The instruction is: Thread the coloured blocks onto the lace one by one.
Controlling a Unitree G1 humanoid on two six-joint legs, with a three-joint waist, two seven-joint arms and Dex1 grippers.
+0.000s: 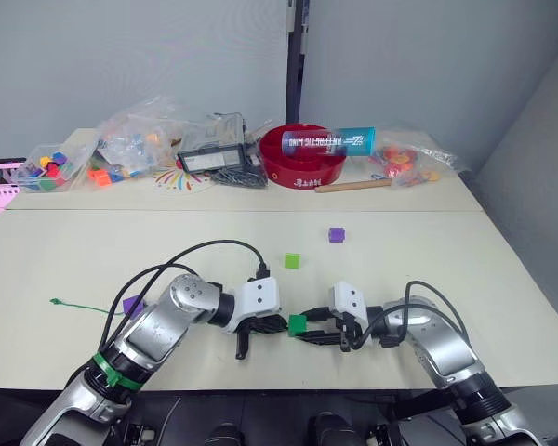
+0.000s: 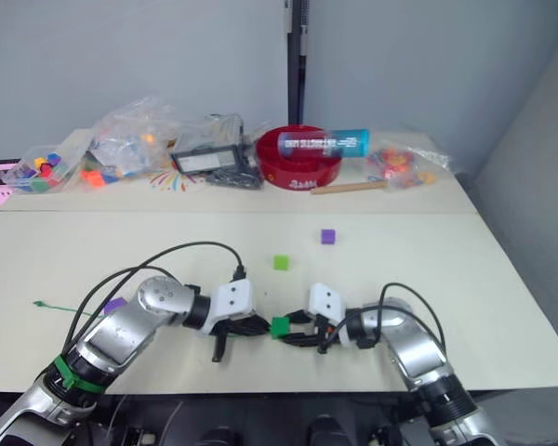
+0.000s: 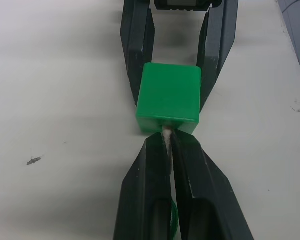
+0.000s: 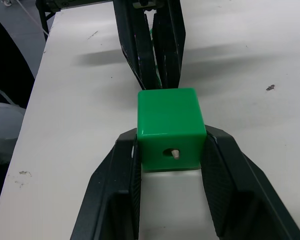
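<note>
Right wrist view | lace tip (image 4: 175, 153) thru dark green block (image 4: 170, 127) | both grippers clamped

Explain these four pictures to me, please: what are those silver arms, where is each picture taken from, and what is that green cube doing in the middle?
The silver arms belong to a humanoid robot. The two wide pictures come from cameras in its head, looking down over a pale table. The two close-ups come from cameras on its wrists.

The right gripper clamps a darker green plastic cube between its two black fingers. The left gripper pinches the pale stiff tip of a thin green lace and has pushed it through the cube's hole: the right wrist view shows the tip poking out.

A light green cube and two purple cubes lie loose on the table. At the back are a red bowl and bags of toy pieces.
</note>
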